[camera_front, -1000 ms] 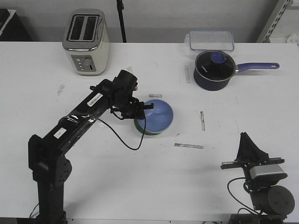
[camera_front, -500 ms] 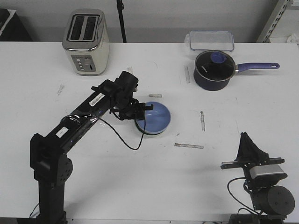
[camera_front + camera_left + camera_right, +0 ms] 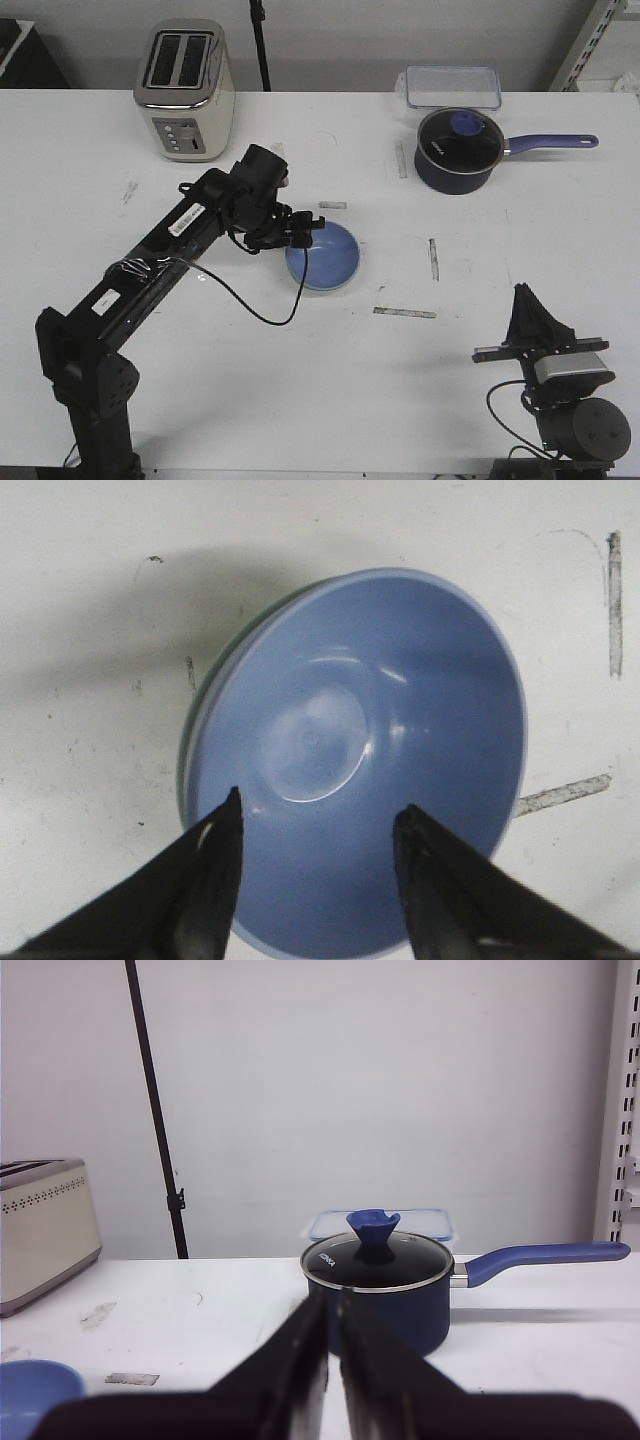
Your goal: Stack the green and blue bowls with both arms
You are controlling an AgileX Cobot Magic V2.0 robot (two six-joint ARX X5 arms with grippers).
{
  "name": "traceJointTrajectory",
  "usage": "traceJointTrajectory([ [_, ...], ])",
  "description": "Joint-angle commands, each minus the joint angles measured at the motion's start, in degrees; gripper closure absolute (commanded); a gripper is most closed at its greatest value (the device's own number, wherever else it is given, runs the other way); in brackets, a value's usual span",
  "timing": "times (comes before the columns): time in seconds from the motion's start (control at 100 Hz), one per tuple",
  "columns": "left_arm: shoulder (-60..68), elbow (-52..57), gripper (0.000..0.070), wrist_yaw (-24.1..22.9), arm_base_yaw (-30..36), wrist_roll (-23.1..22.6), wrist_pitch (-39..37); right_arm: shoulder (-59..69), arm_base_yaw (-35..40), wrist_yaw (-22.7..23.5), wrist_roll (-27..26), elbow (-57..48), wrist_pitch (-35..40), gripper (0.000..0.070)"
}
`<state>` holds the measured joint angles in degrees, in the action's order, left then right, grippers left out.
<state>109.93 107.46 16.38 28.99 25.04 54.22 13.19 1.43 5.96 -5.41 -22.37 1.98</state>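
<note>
Fingers of our left gripper (image 3: 315, 880) now spread apart, empty above the blue bowl (image 3: 324, 256), which has settled level inside the green bowl (image 3: 215, 675), so we judge stacking done.

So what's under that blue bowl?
The green bowl: only a thin sliver of its rim shows beside the blue bowl, which sits nested in it. The rest of the green one is covered.

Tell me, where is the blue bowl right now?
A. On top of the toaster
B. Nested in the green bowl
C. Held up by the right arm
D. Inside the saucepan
B: in the left wrist view the blue bowl sits in the green bowl, whose rim peeks out as a thin crescent, with the left pincer open over it.
</note>
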Motion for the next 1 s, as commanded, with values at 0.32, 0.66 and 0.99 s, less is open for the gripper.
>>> traceJointTrajectory([
  [0.32, -7.5, -6.9, 0.0417, -0.5, -1.5, -4.1, -8.7, -0.1, 0.0, 0.0, -0.6, -0.1, -0.7, 0.0685],
  [0.66, -23.8, -33.0, 0.0485, -0.5, -7.4, -11.1, -34.2, -0.1, 0.0, 0.0, -0.6, -0.1, -0.7, 0.0685],
  [0.99, -44.0, -61.5, 0.0637, -7.7, -15.1, -15.6, -58.5, -0.1, 0.0, 0.0, -0.6, -0.1, -0.7, 0.0685],
])
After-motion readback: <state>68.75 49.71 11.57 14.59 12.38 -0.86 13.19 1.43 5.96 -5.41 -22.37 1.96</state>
